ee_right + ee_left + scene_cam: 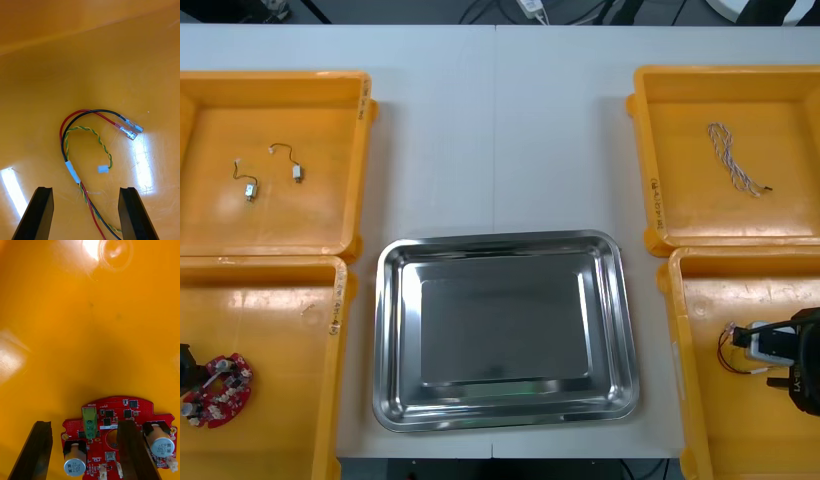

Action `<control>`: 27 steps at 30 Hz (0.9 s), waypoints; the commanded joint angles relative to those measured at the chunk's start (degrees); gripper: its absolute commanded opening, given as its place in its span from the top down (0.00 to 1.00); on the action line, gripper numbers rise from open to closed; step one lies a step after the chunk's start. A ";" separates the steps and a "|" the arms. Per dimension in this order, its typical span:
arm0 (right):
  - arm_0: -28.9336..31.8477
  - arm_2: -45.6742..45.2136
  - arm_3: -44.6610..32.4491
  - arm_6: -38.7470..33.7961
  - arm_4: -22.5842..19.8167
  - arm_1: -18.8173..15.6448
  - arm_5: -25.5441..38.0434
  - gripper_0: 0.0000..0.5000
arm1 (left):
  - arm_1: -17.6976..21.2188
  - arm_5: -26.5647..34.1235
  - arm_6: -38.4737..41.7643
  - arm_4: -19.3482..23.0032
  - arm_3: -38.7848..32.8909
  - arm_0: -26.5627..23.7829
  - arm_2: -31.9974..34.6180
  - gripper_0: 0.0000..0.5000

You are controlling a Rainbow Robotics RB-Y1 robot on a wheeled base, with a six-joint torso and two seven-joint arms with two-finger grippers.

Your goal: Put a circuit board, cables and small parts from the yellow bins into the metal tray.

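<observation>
Both arms are down in the near bins here. The left gripper (82, 455) sits low in the near-left yellow plastic bin (280, 310), released, with its black fingers (34, 450) spread wide. One finger is just off the rim of the round red circuit board (112, 416) and the other stands in front of the board's face between two silver cylinders, so it straddles the board's edge without clamping it. The board lies flat on the bin floor, toward the bin's outer near corner in the front view. The right gripper (86, 215) is in the near-right yellow plastic bin (740, 420), also released, with the red, black and yellow-green cable bundle (72, 168) running up between its fingers; neither finger touches it as far as I can see. That cable loops round and ends in two small metal terminals and a white plug. The bare, shiny metal tray (505, 330) sits on the light counter (500, 130) between the bins. Two small metal parts (250, 190) with thin wires lie in the far-left yellow bin (280, 110). A twisted blue and white cable (735, 158) lies in the far-right yellow bin (680, 190).
</observation>
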 commanded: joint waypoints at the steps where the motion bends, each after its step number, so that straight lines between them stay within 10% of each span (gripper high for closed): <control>1: -1.25 1.74 0.04 2.51 1.18 -2.22 -1.76 0.00 | -0.71 -1.52 -3.86 -1.20 -0.73 1.77 -0.95 0.00; 27: -1.60 6.49 4.87 2.69 3.64 -2.13 -8.79 0.00 | -1.15 -4.95 -6.59 -1.20 1.64 2.12 -1.74 0.00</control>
